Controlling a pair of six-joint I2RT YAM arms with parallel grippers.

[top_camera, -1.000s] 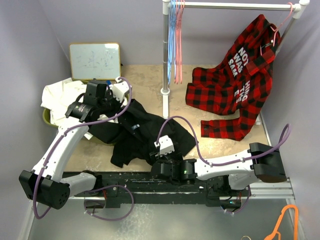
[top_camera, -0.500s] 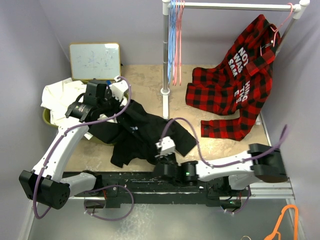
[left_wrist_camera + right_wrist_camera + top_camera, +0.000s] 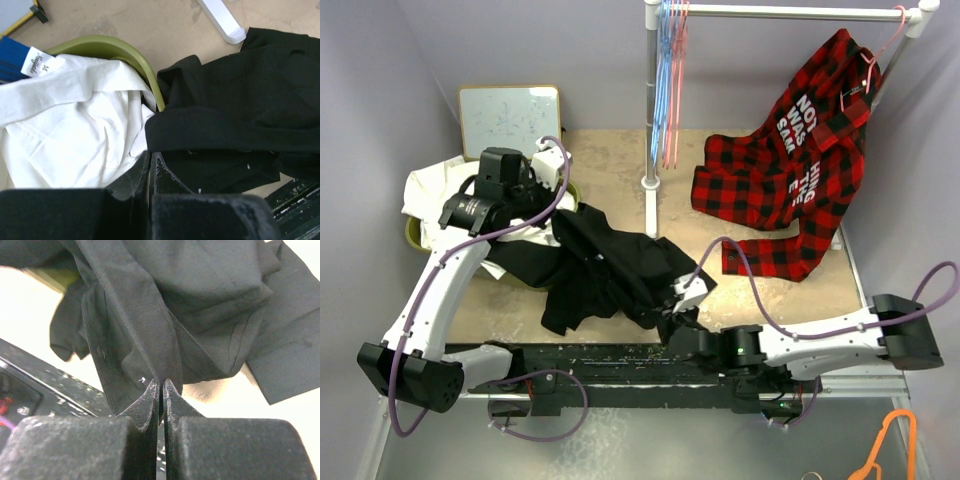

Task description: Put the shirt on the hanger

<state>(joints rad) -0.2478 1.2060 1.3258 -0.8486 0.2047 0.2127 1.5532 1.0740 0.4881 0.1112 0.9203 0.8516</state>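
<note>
The black shirt (image 3: 605, 265) lies crumpled mid-table, stretched between both grippers. My left gripper (image 3: 556, 214) is shut on its far left edge, next to the green basket; in the left wrist view the closed fingertips (image 3: 150, 156) meet the edge of the shirt (image 3: 235, 110). My right gripper (image 3: 677, 312) is shut on a fold at the shirt's near right edge; the right wrist view shows the fold (image 3: 150, 340) pinched between the tips (image 3: 162, 384) and lifted off the table. A pink hanger (image 3: 677, 100) hangs on the rack beside light-blue hangers.
A white garment (image 3: 438, 190) fills the green basket (image 3: 125, 50) at the left. A whiteboard (image 3: 510, 120) leans at the back. The rack's white pole (image 3: 651, 110) and foot stand behind the shirt. A red plaid shirt (image 3: 790, 170) hangs at the right. An orange hanger (image 3: 890, 445) lies off the table, bottom right.
My right gripper has turned and closed on the shirt's fold. My left gripper has moved slightly back and left, still holding the shirt, which is now more spread.
</note>
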